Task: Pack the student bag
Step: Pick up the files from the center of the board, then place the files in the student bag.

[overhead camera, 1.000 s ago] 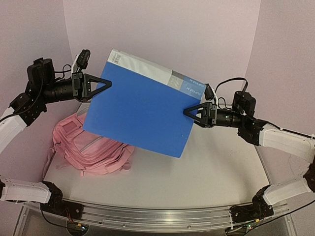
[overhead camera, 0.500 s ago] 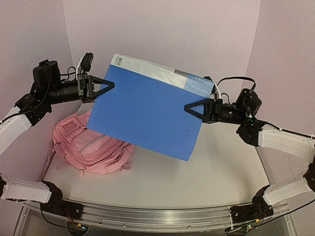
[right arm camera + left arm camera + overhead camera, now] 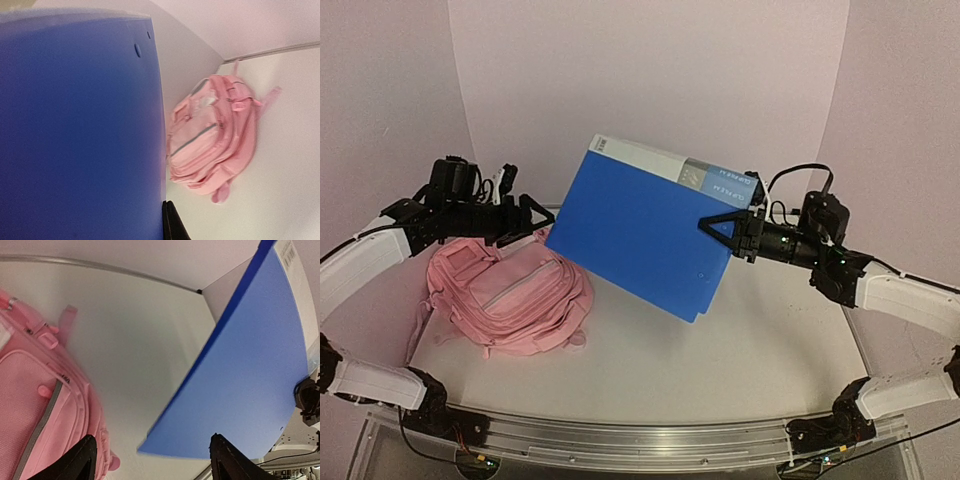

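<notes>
A large blue folder (image 3: 635, 240) with a white labelled spine hangs tilted above the table's middle. My right gripper (image 3: 716, 226) is shut on its right edge; in the right wrist view the folder (image 3: 80, 130) fills the left half, with one black finger (image 3: 170, 222) against its edge. The student bag (image 3: 505, 295), pink and soft, lies flat on the left of the table. My left gripper (image 3: 528, 216) stands open just above the bag's far end, apart from the folder's left edge. The left wrist view shows the bag (image 3: 30, 410), the folder (image 3: 250, 380) and nothing between the left gripper's (image 3: 152, 440) fingers.
Pink walls enclose the white table (image 3: 740, 350) at the back and sides. A metal rail (image 3: 640, 445) runs along the near edge between the arm bases. The folder's low corner (image 3: 695, 318) hangs well above the table top.
The left gripper has opened, let go of the folder's left edge and dropped toward the bag. The right gripper has shut on the folder, which has shifted right and lower.
</notes>
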{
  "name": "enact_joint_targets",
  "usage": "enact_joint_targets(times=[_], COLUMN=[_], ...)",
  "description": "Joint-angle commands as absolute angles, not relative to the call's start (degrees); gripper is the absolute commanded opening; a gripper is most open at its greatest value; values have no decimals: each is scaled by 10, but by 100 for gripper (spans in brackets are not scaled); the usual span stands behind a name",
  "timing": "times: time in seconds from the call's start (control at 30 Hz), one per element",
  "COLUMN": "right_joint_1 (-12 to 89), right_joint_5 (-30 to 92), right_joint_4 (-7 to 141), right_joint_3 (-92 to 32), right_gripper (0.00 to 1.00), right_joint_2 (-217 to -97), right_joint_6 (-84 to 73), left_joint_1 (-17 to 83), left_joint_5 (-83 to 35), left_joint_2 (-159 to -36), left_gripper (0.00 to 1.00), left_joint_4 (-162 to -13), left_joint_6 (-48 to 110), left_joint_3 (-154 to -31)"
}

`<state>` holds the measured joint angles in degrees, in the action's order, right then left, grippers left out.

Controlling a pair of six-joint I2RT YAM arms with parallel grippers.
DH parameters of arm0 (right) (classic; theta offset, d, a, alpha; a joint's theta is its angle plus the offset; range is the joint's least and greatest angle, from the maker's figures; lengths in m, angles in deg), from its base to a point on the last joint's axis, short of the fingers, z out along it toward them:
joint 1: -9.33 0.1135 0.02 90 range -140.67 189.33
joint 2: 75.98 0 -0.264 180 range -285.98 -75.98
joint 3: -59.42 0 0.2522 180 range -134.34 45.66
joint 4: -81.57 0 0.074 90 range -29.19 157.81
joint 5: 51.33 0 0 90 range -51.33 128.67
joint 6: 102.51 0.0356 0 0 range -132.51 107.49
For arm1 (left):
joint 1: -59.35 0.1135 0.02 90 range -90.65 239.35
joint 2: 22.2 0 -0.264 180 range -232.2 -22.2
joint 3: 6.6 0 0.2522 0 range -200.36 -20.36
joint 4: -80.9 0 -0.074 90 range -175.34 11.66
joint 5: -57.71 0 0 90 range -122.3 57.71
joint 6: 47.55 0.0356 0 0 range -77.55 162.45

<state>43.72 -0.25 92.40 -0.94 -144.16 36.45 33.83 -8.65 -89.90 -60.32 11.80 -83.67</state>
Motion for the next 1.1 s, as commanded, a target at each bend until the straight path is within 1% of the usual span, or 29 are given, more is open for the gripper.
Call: enact_joint_targets(times=[0.0,0.1,0.27,0.4,0.57,0.63,0.77,0.9,1.07], right_joint_1=[433,432,431,429,425,424,422,421,420], right_joint_5=[139,165,191,196,197,197,194,194,193], right_joint_4=[791,768,754,752,750,750,750,750,749], right_joint_3=[-57,-62,-56,-47,-43,-42,-43,-42,-40], right_gripper=[0,0,0,0,0,0,0,0,0], right_joint_2=[-1454,-1464,-1465,-1464,-1464,-1465,-1468,-1465,-1459], right_joint_6=[295,291,283,279,274,272,273,275,279], left_joint_1=[337,315,202,145,107,100,91,86,86], left_joint_5=[-164,-203,-334,-417,-463,-477,-506,-532,-577], left_joint_2=[-920,-935,-991,-1035,-1058,-1073,-1103,-1120,-1125], left_gripper=[80,80,78,77,76,72,61,58,46], left_joint_4=[-540,-521,-473,-447,-438,-432,-414,-409,-398], left_joint_6=[174,197,214,191,177,176,179,184,178], left_joint_3=[-808,-787,-784,-785,-781,-784,-800,-807,-818])
